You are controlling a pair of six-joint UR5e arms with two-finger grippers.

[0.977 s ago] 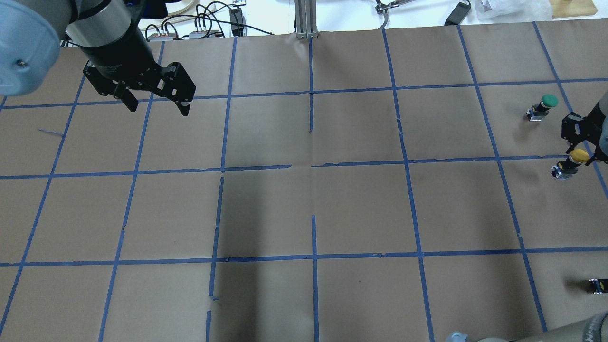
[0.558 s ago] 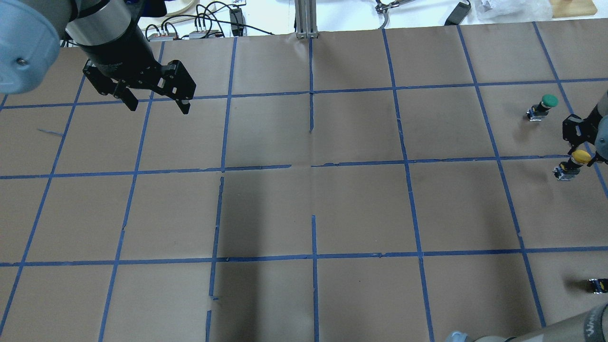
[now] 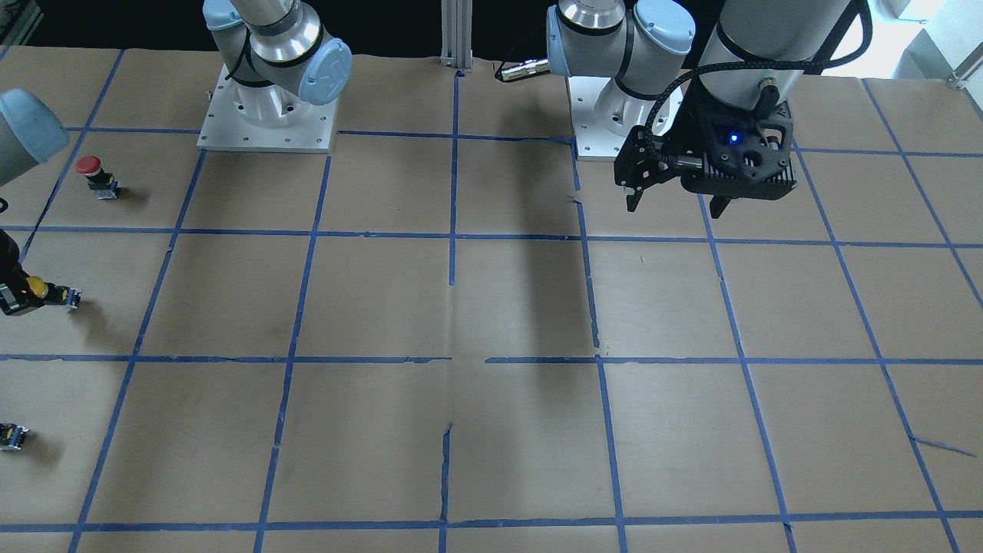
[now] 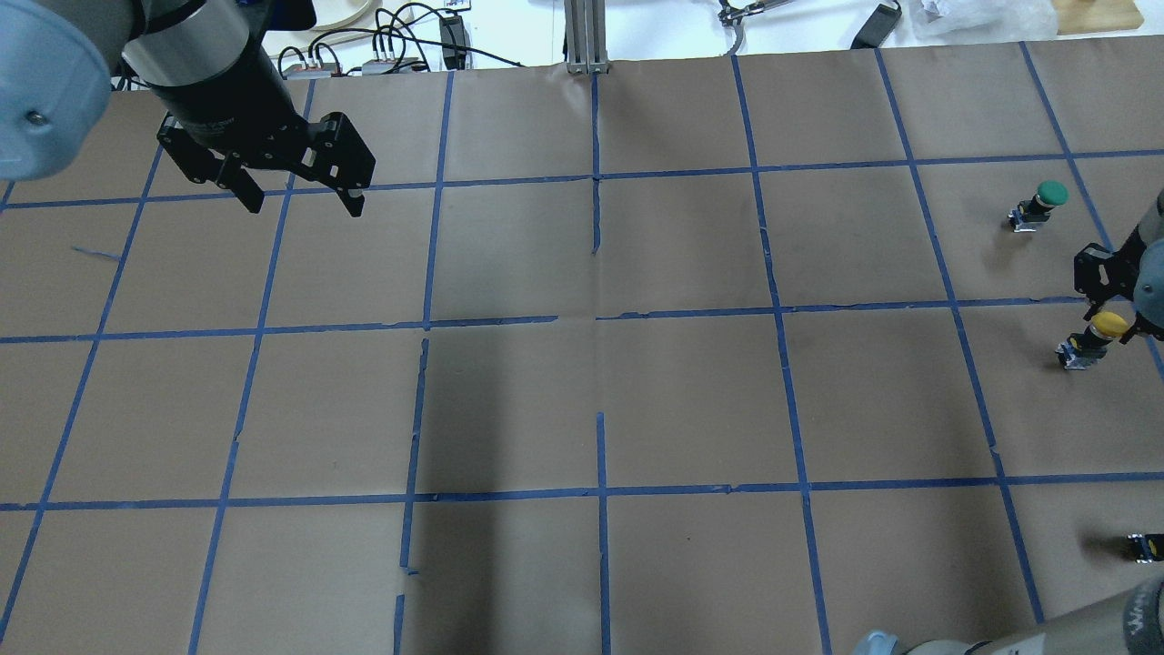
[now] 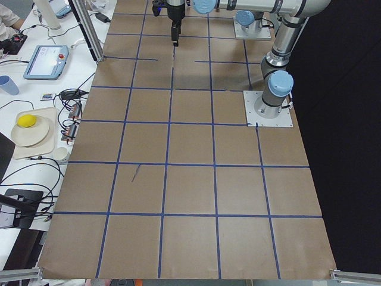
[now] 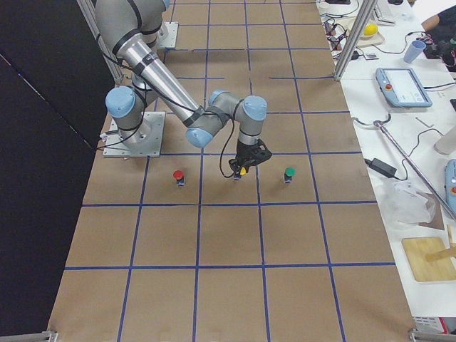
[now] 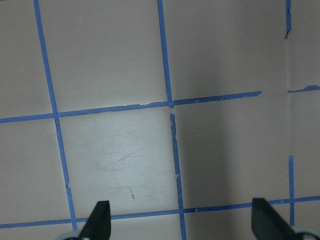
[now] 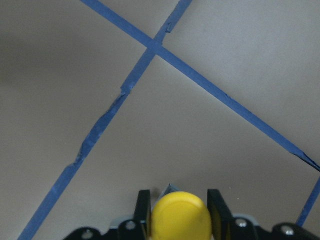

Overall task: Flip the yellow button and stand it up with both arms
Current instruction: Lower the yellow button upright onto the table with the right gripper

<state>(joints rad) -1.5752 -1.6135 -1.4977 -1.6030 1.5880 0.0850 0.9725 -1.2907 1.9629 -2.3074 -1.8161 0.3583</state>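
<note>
Grip check: black two-finger right gripper (image 8: 180, 206) is clamped on the round mushroom cap of the yellow button (image 4: 1094, 335) (black neck, grey boxy base), one finger each side of the cap. Button sits at far right edge of the overhead view, mid-height, tilted, base toward lower left. Can't tell if the base touches the brown paper table with blue tape grid (image 4: 691, 400). Black left gripper (image 4: 304, 207) hangs upper left, fingers wide apart. Green-capped button (image 4: 1044, 202) is just above; small dark switch block (image 4: 1144, 546) is lower right.
</note>
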